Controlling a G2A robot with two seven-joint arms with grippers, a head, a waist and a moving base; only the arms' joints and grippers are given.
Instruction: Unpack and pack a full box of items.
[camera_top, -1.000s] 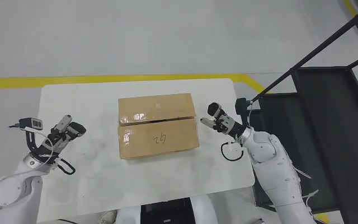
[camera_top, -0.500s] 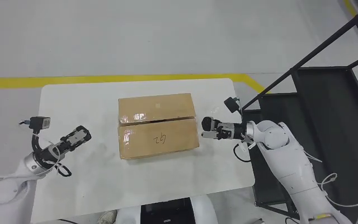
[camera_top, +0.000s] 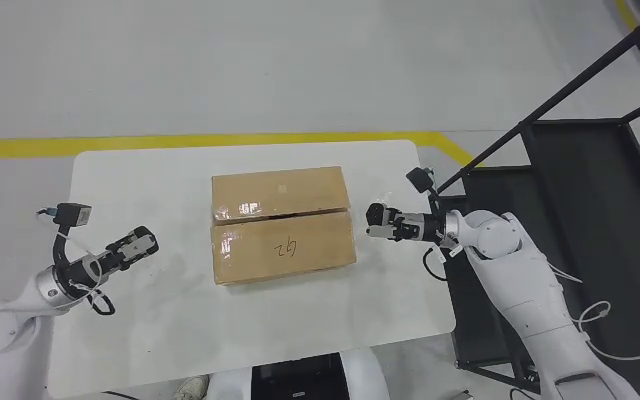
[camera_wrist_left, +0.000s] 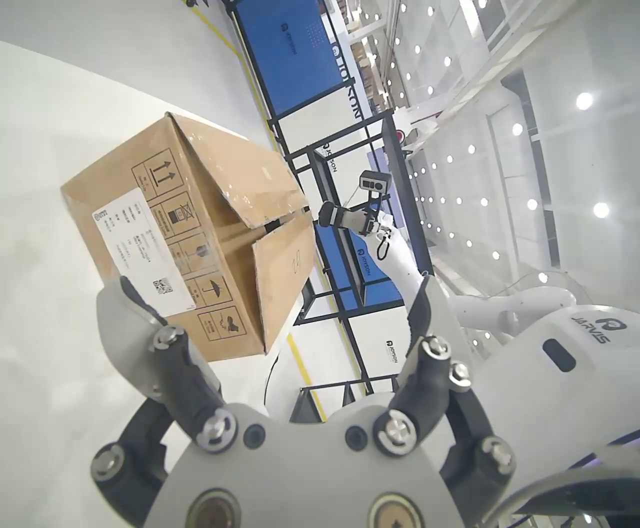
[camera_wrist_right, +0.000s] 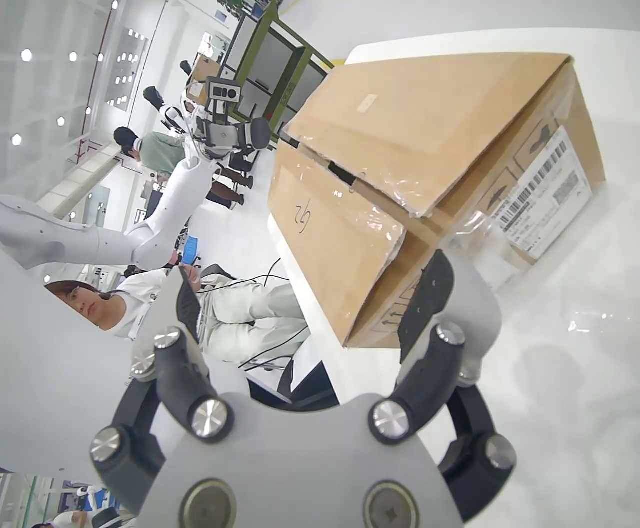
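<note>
Both hands have shifted a little and turned. The right hand (camera_top: 372, 219) now lies level, after easing back a little. Its fingers are spread wide and hold nothing. It sits just beside the right end of the box (camera_top: 282, 225), not touching it. The left hand (camera_top: 140, 243), likewise wide and empty, hangs low over the table (camera_top: 150, 180), well apart from the box's opposite end.

Between the hands, the box stands in the middle of the table. Its two top flaps (camera_top: 278, 190) are folded shut and meet at a seam (camera_wrist_right: 345, 175), where torn clear tape (camera_wrist_right: 375, 222) clings and a small gap shows.

I judge that unpacking has not begun and this is the approach. Next, the right hand should move in level and work a fingertip under the right end of the front flap. The other would need to steady the box against sliding.
</note>
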